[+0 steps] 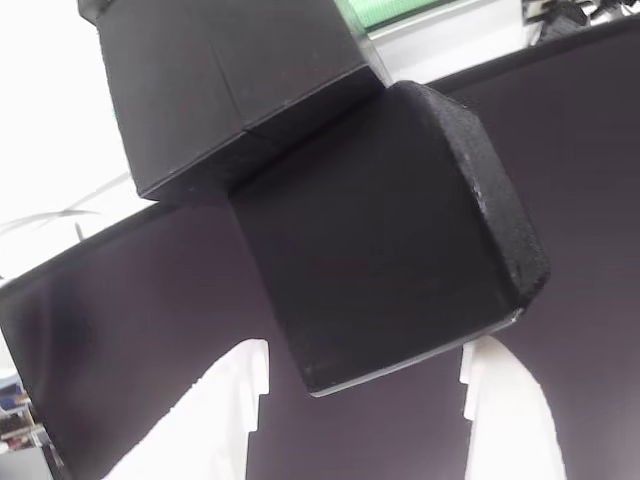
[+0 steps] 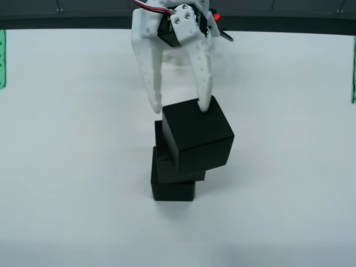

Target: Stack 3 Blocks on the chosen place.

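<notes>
- White matte tabletop; dark panel along its far edge.
- Green striped patches at side edges.
- Three black blocks: bottom, middle, tilted top block.
- White gripper, jaws apart, astride the top block's upper corner.

Bright, even overhead light washes the white worktop nearly to glare, leaving only a faint shadow under the blocks. The close view is soft, its background blown out white.
</notes>
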